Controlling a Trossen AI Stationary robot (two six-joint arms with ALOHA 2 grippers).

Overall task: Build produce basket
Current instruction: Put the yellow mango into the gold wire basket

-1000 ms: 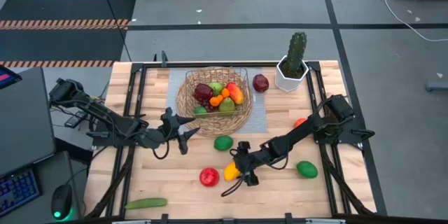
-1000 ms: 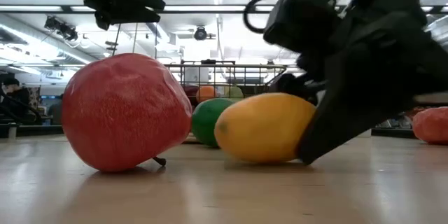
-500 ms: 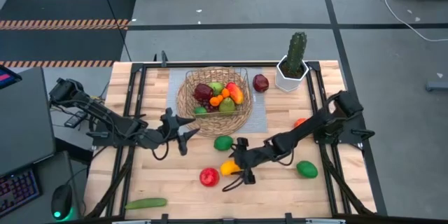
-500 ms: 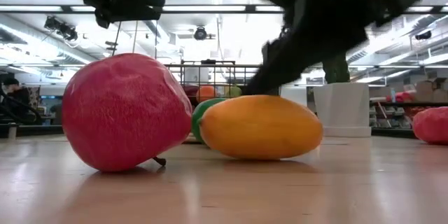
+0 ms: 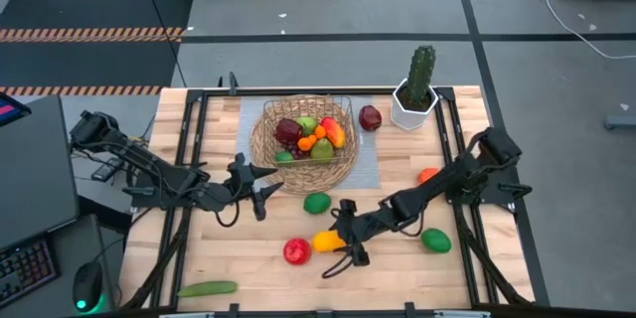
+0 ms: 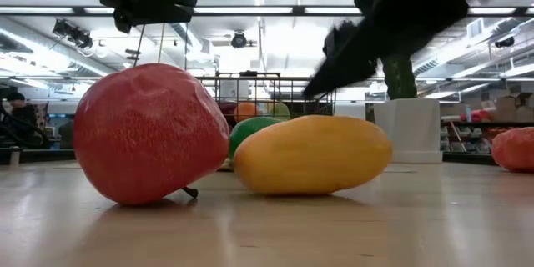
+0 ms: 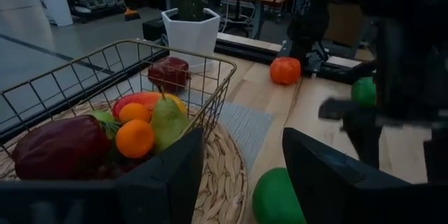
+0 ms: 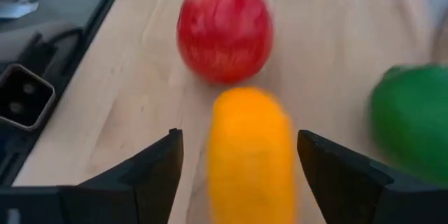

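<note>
The wire basket (image 5: pixel 303 149) stands far of centre with several fruits in it, also seen in the left wrist view (image 7: pixel 224 175). A yellow-orange fruit (image 5: pixel 327 241) lies on its side on the table between a red apple (image 5: pixel 296 250) and a green fruit (image 5: pixel 317 203). My right gripper (image 5: pixel 340 238) hovers open just above the yellow-orange fruit (image 8: pixel 250 157), one finger on either side, with a gap on each side. My left gripper (image 5: pixel 266 191) waits open beside the basket's near left rim.
Loose on the table are a cucumber (image 5: pixel 207 288) at the near left, a green fruit (image 5: pixel 435 240) and an orange-red one (image 5: pixel 425 174) at the right, and a dark red one (image 5: pixel 370 117) by the basket. A cactus in a white pot (image 5: pixel 415 94) stands at the far right.
My right gripper has risen off the table, away from the yellow-orange fruit's right end, and now hangs above it. The fruit stays on the table, shifted slightly toward the left edge.
</note>
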